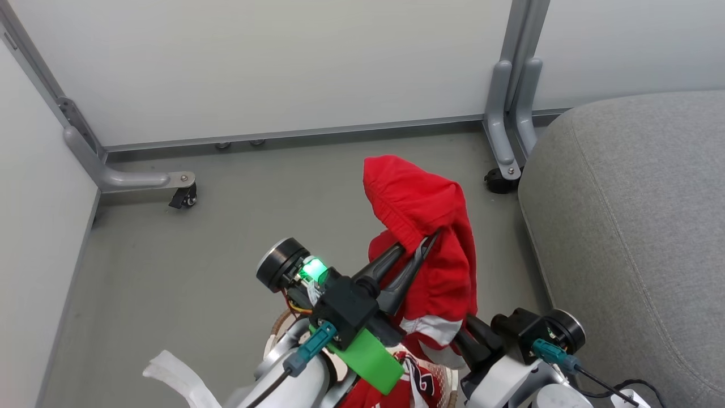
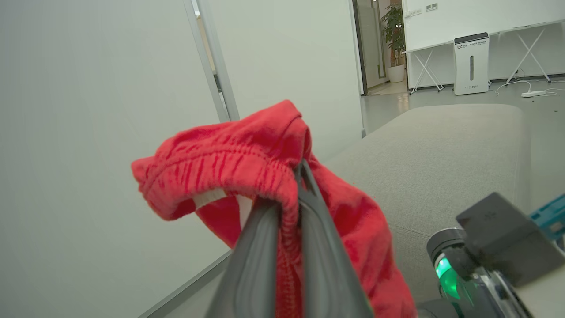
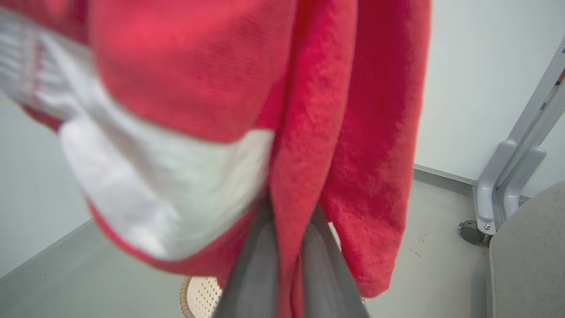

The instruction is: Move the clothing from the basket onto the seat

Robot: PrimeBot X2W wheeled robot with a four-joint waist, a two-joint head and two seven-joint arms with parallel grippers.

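Aloft, one red garment [image 1: 419,198], clamped by left tool [image 1: 420,240], seemingly right tool [image 3: 289,229] too

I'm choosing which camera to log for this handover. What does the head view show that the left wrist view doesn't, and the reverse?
Head view adds: the lettered jersey lying in the basket, and a castered partition foot on the floor.
Left wrist view adds: a doorway with a potted plant and a white appliance beyond the seat.
Both: the left pincer shut on the plain red garment, which hangs in the air beside the grey seat.
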